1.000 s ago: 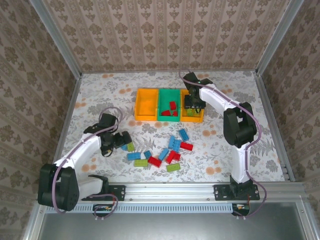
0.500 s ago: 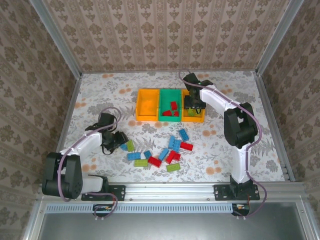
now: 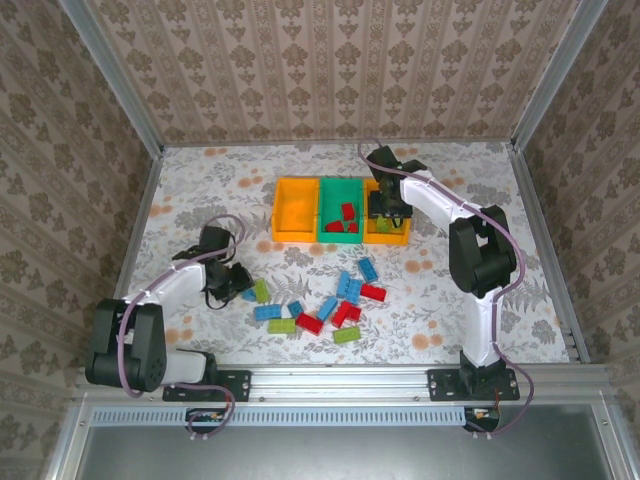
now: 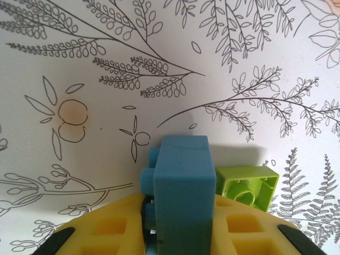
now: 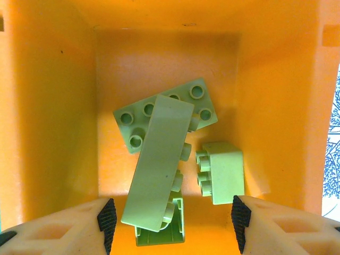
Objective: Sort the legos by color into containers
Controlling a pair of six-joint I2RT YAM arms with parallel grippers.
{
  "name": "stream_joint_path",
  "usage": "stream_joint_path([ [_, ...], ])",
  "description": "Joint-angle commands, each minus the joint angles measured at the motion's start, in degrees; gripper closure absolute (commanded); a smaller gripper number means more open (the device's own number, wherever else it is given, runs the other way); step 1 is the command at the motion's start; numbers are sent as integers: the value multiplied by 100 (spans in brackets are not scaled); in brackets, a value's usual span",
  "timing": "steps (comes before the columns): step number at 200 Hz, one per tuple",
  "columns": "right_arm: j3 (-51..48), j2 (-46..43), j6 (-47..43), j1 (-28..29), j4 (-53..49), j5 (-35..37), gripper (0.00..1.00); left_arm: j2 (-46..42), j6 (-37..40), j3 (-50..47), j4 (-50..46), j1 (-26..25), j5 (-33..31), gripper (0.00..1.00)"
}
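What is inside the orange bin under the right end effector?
The orange bin holds light green legos: one studs up, a long one across it, a small one beside. A fourth is mostly hidden under the long one.

**Flowered Cloth and Papered Walls Surrounding the Work Area**

A white cloth printed with grey fern sprigs and small orange blossoms (image 3: 200, 190) is covering the whole tabletop. Beige damask-patterned wallpaper (image 3: 340, 70) is lining the walls standing at the back and both sides. Silver aluminium posts (image 3: 110, 72) are running up the corners where those walls meet. A silver metal rail (image 3: 340, 378) is stretching along the near edge, and a flat grey panel (image 3: 340, 450) is lying just below it.
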Motion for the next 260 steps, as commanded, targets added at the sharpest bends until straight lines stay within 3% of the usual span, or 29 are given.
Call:
stream_joint_path([
  [1, -65, -337, -6, -24, -48, 114, 36, -264, 137, 179, -244, 43, -120, 76],
  [60, -616, -967, -150, 48, 518, -281, 35, -356, 351, 1080, -265, 42, 1, 76],
  [136, -2215, -2014, -314, 907, 1065, -561, 31, 1175, 1001, 3152, 245, -298, 674, 75],
  [165, -2407, -1860, -297, 1420, 959, -257, 27, 1887, 1248, 3886, 326, -532, 838, 74],
  [206, -2495, -1443, 20, 1672, 814, -220, 26, 2549, 1278, 4381, 477, -653, 1053, 73],
  [260, -2416, -954, 145, 1694, 551, 110, 27, 2966, 1167, 4506, 644, -757, 1050, 58],
])
